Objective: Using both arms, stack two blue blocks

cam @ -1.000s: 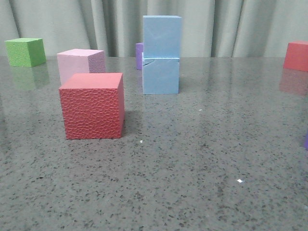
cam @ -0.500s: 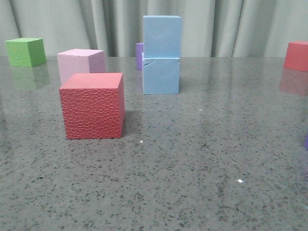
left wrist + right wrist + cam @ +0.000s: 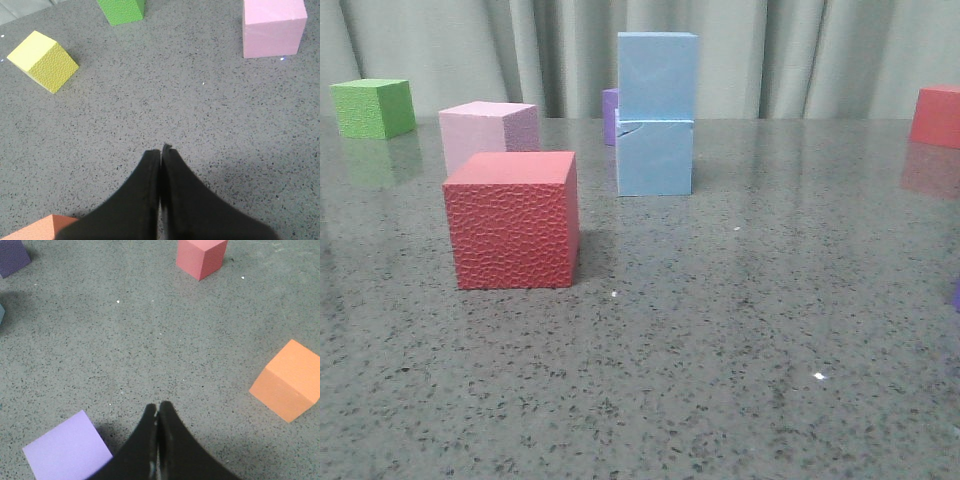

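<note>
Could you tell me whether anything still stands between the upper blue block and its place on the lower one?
Nothing visible does: the upper blue block already sits directly on the lower blue block. Both the left gripper and the right gripper are shut, holding nothing.

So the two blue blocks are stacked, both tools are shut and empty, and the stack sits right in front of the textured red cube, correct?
Not quite. In the front view the blue blocks stand behind the textured red cube, farther from the camera and to its right. The rest holds: they are stacked, and the left tool and right tool are shut and empty.
</note>
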You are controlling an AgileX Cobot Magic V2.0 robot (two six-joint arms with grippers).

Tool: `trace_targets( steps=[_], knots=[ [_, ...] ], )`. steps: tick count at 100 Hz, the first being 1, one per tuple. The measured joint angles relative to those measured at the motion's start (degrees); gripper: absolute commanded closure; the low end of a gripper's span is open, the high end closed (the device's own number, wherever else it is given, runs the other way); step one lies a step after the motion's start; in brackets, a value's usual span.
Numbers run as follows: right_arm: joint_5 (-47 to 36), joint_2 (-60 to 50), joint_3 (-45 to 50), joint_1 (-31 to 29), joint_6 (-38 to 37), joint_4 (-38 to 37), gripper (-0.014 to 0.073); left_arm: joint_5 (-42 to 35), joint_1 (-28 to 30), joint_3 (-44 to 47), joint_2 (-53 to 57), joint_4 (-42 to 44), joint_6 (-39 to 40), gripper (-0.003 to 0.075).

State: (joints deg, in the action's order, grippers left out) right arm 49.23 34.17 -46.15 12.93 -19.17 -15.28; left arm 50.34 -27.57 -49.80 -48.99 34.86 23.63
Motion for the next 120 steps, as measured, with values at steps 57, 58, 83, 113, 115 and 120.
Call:
trace_targets(
  steps=[57, 58, 83, 113, 115, 120],
  knots=[
    [0.00, 0.00, 0.00, 0.00, 0.00, -0.09, 0.0662, 0.00, 0.00, 0.00, 0.00, 0.00, 0.00, 0.0739],
    [0.00, 0.00, 0.00, 0.00, 0.00, -0.09, 0.0662, 0.00, 0.00, 0.00, 0.00, 0.00, 0.00, 0.0739],
    [0.00, 0.00, 0.00, 0.00, 0.00, -0.09, 0.0662, 0.00, 0.00, 0.00, 0.00, 0.75, 0.00, 0.0739],
    [0.00, 0.00, 0.00, 0.00, 0.00, -0.09, 0.0662, -2.14, 0.00, 0.00, 0.00, 1.26, 0.00, 0.0739],
    [0.00, 0.00, 0.00, 0.00, 0.00, -0.09, 0.0662, -2.65, 0.00, 0.00, 0.09, 1.26, 0.00, 0.0739],
    [0.00, 0.00, 0.00, 0.00, 0.00, -0.09, 0.0662, -3.97, 0.00, 0.00, 0.34, 0.95, -0.58, 0.0739]
  ],
)
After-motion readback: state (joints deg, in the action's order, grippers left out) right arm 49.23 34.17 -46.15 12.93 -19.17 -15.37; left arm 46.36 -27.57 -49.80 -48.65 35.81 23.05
